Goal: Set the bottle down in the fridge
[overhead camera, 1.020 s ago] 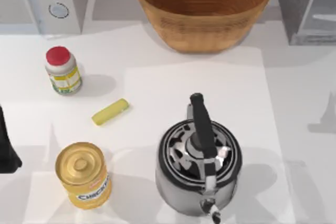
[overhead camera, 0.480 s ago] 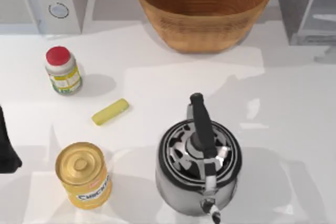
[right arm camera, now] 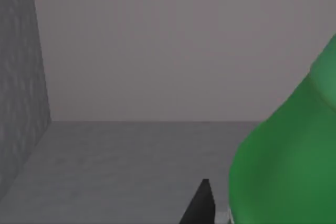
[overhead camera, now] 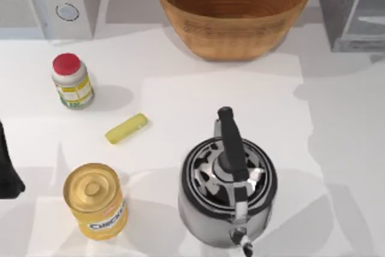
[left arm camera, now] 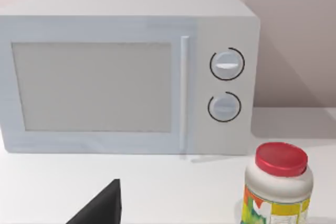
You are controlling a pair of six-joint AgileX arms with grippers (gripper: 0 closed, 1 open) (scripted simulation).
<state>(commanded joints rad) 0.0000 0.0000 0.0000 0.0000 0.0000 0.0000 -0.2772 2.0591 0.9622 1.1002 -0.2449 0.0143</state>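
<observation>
The green bottle (right arm camera: 286, 166) stands close in the right wrist view, inside a grey chamber with a flat floor and plain walls. One dark fingertip (right arm camera: 201, 205) of my right gripper sits right beside it, and the gripper looks shut on the bottle. From above, the fridge (overhead camera: 352, 7) is the grey cabinet at the back right corner of the table. My left arm (overhead camera: 7, 170) is parked at the left edge; one of its fingertips (left arm camera: 102, 207) shows spread wide in the left wrist view.
A woven basket (overhead camera: 233, 10) stands at the back middle and a white microwave (overhead camera: 51, 1) at the back left. A red-capped jar (overhead camera: 71, 81), a yellow stick (overhead camera: 126, 128), a yellow can (overhead camera: 96, 201) and a steel kettle (overhead camera: 228, 179) stand on the table.
Only the shadows on the right side of the table have shifted. None of the objects on the table moved, and the left arm stayed put.
</observation>
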